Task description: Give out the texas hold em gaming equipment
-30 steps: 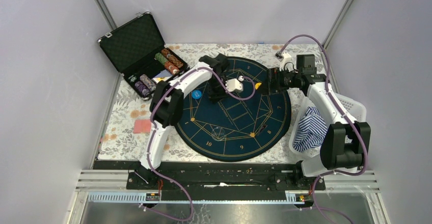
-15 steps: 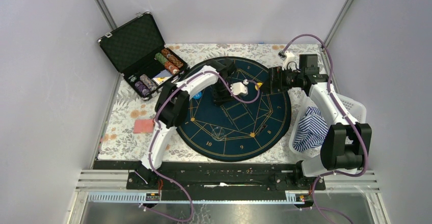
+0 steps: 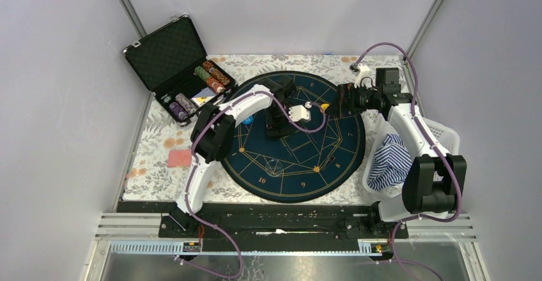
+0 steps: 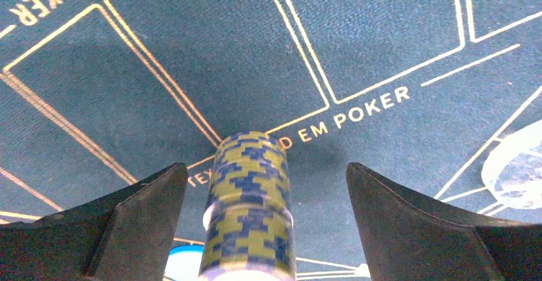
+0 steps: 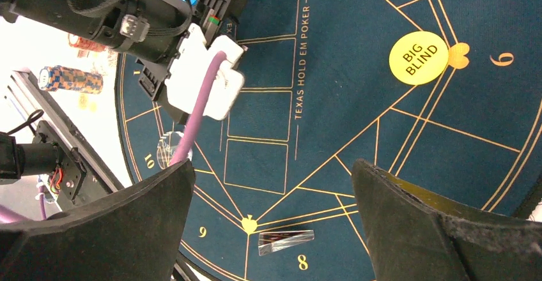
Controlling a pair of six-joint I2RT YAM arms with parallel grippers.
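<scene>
Left tool [image 4: 265, 169] spread; chip stack [image 4: 248, 211] stands upright between my fingers, touching neither; I'd lift straight up.

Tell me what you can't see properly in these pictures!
- Stack of yellow-and-blue striped poker chips: left wrist view, bottom cut off by the lower edge.
- Blue round button disc: left wrist view, mostly behind that stack.
- Chip rows in the open black hard case: top view, too small to count.
- Clear round disc: left wrist view, blurred, cut by right edge.
</scene>
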